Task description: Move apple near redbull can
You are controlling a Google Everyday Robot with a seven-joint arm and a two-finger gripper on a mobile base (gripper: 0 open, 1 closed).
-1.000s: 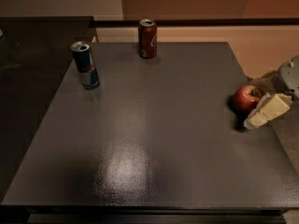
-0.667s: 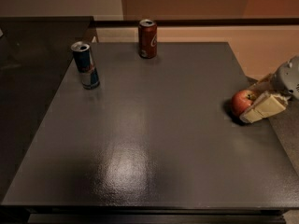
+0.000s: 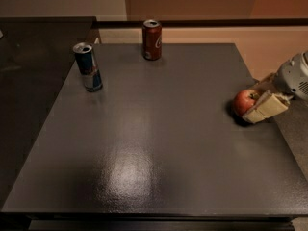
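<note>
Rightward on the table [image 3: 144,153], gripper [image 3: 254,100] jaws clasp the apple [image 3: 243,101], dimple upward.

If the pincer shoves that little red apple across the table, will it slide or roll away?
The small round red apple would probably roll rather than slide, since it is round and the glossy grey table looks smooth. It looks firm, so it likely keeps its shape. The pincer, at the table's right edge beside the apple, may steady it.
</note>
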